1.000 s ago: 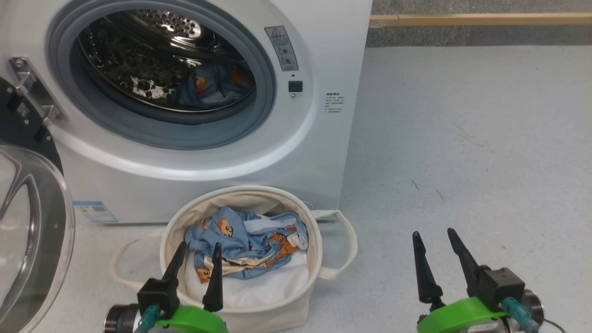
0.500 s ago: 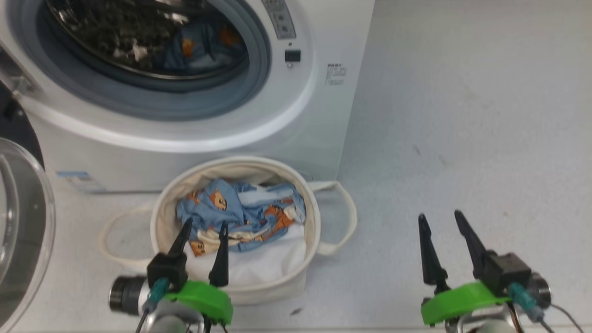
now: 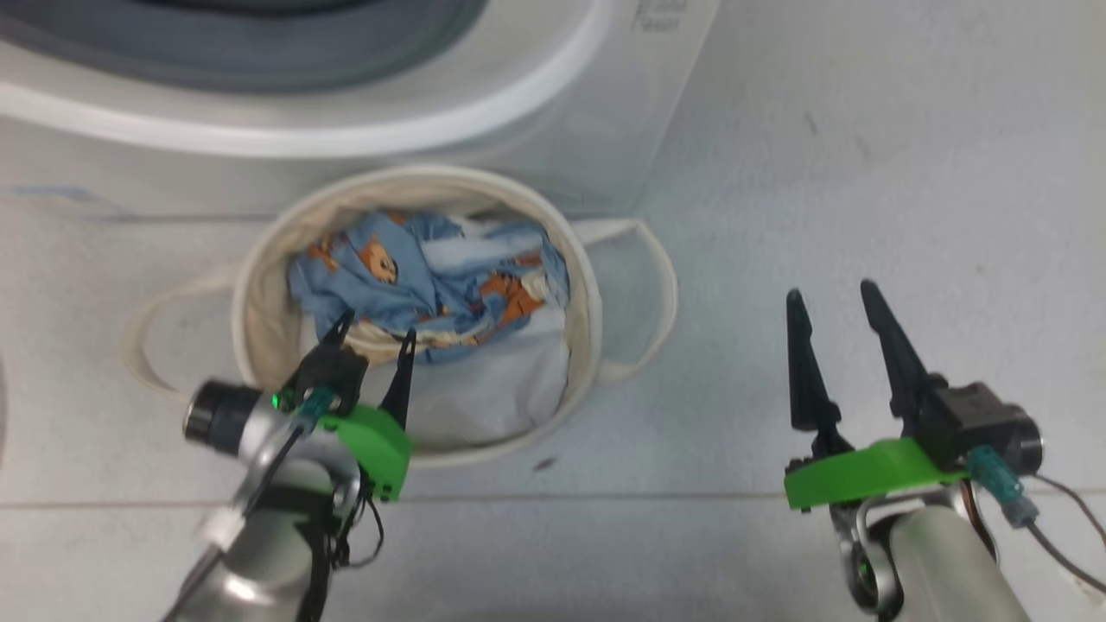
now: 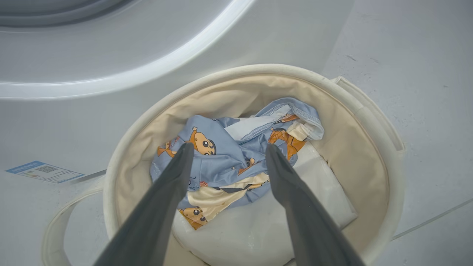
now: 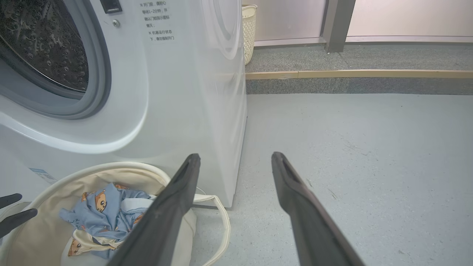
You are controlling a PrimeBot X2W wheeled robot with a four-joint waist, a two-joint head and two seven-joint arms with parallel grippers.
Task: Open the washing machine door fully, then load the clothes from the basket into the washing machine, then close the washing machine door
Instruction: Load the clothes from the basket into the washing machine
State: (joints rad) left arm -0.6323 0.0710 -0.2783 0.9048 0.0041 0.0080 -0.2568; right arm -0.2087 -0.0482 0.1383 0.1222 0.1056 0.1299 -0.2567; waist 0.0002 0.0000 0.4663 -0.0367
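The cream basket (image 3: 587,285) stands on the floor against the front of the white washing machine (image 3: 553,112). In it lie the light blue bear-print clothes (image 3: 415,276) on a white liner (image 3: 501,380). My left gripper (image 3: 378,326) is open over the basket's near side. In the left wrist view its fingers (image 4: 230,146) frame the clothes (image 4: 218,162) from just above, with nothing between them. My right gripper (image 3: 829,291) stands open over bare floor, right of the basket. The right wrist view shows the steel drum (image 5: 44,48). The washing machine door is out of view.
Grey floor (image 3: 864,173) stretches to the right of the machine. Farther back run a raised step with a wooden edge (image 5: 354,74) and a pale woven bin (image 5: 249,29) behind the machine. A blue label (image 4: 44,171) sits low on the machine's front.
The head camera has tilted down, so the drum and door have slid out of the picture. My left gripper has reached farther in over the basket towards the clothes. Both grippers stay open.
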